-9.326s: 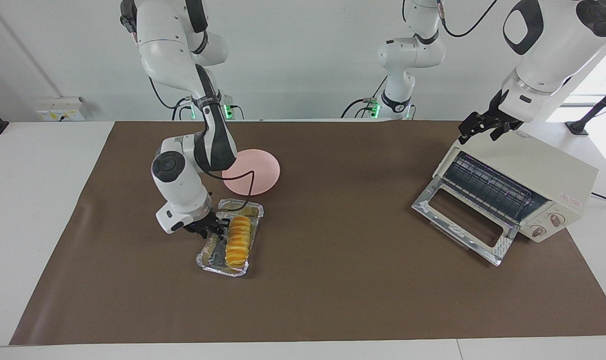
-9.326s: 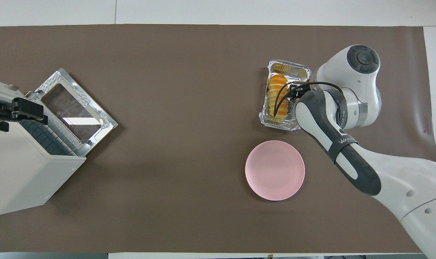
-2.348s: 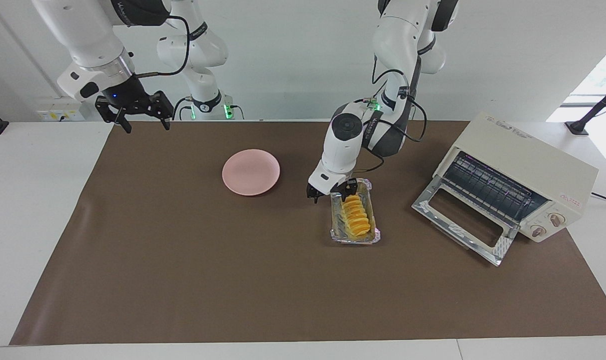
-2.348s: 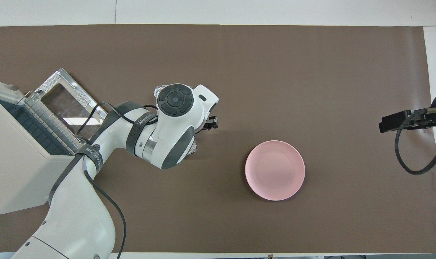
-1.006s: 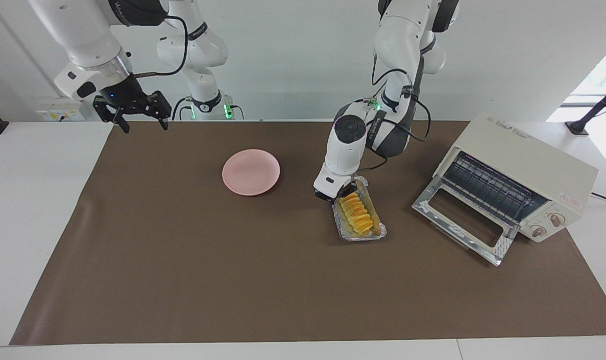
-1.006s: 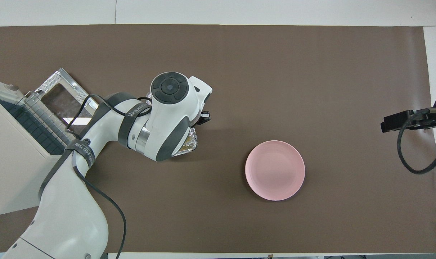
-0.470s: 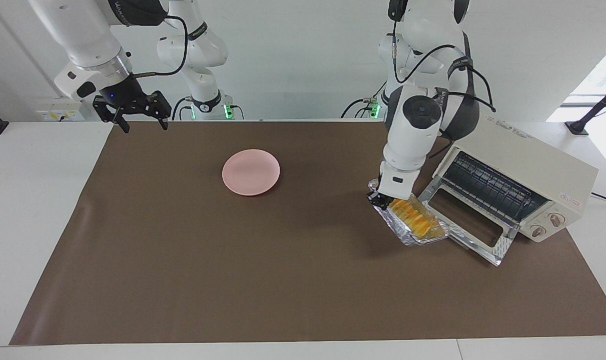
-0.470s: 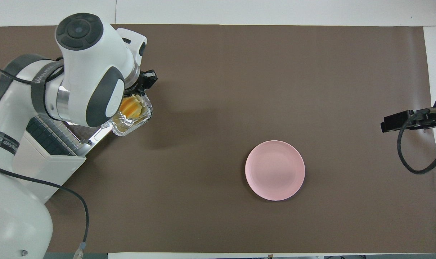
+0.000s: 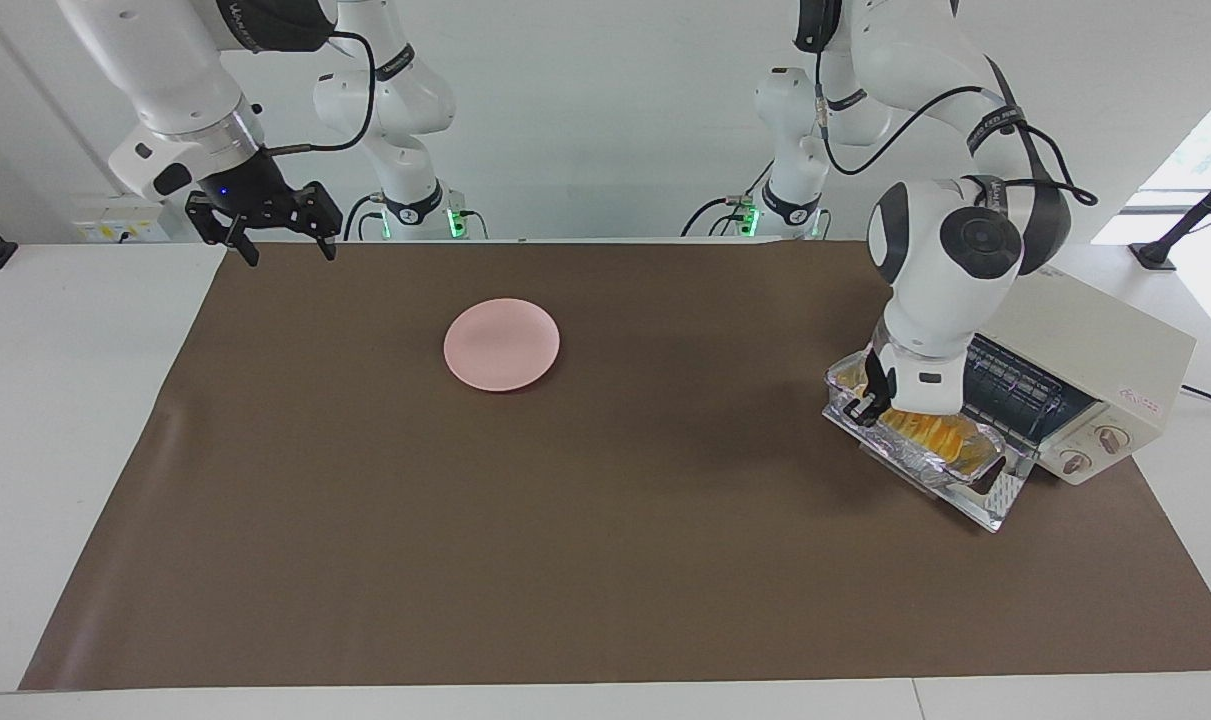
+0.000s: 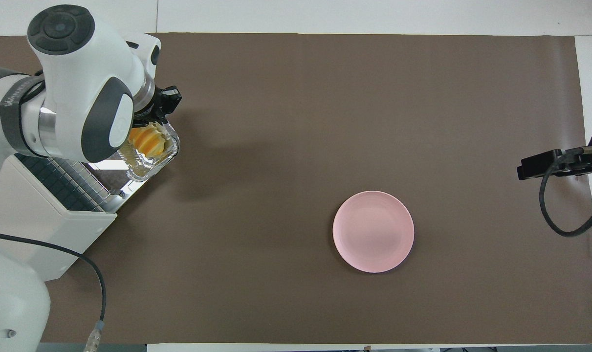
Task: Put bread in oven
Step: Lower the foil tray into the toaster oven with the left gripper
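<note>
The yellow-orange bread (image 9: 933,432) (image 10: 146,139) lies in a crinkled foil tray (image 9: 950,463) (image 10: 151,161). My left gripper (image 9: 865,405) (image 10: 156,120) is shut on the tray's rim at the end away from the oven and holds it over the drop-down door (image 9: 995,497) (image 10: 122,189). Whether the tray touches the door I cannot tell. The cream oven (image 9: 1100,330) (image 10: 41,230) stands open at the left arm's end of the table, its wire rack showing. My right gripper (image 9: 287,250) (image 10: 545,164) waits open and holds nothing, over the mat near the middle of its edge at the right arm's end.
A round pink plate (image 9: 502,344) (image 10: 373,231) lies on the brown mat (image 9: 565,520) between the two arms' ends, nearer to the robots than the mat's middle. White tabletop borders the mat on all sides.
My left gripper has carried the tray with the bread from the mat's middle toward the oven, and it now hangs over the open door. The right arm has moved up and aside.
</note>
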You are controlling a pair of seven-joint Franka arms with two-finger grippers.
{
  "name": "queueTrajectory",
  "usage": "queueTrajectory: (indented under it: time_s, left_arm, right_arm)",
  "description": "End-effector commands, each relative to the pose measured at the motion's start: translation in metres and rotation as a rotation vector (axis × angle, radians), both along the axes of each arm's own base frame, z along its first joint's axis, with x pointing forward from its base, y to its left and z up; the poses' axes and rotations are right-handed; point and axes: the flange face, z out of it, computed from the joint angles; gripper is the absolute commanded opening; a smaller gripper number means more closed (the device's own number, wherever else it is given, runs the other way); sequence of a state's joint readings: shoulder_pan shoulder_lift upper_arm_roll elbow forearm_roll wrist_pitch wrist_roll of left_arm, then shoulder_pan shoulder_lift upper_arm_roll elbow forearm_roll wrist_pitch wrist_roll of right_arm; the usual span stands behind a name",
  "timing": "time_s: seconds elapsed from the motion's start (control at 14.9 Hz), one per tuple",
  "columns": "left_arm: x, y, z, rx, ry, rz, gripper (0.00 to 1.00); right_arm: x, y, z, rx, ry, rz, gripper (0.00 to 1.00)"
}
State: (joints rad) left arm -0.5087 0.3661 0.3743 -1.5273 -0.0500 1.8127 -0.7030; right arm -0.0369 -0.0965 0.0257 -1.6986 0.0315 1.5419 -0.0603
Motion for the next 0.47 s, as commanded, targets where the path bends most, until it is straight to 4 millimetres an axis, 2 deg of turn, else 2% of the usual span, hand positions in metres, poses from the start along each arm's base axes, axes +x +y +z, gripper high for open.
queueTrajectory:
  time_s: [0.0, 0.07, 0.4]
  left_arm:
    - [-0.004, 0.031, -0.005, 0.040, 0.048, 0.056, 0.00]
    - [-0.008, 0.047, -0.007, 0.039, 0.072, 0.079, 0.00]
    - [-0.026, 0.087, -0.024, 0.047, 0.158, 0.145, 0.00]
  right_arm:
    - [-0.006, -0.004, 0.003, -0.014, 0.002, 0.013, 1.00]
    - [-0.006, -0.004, 0.002, -0.014, 0.004, 0.013, 1.00]
    - [-0.006, -0.004, 0.002, -0.014, 0.004, 0.013, 1.00]
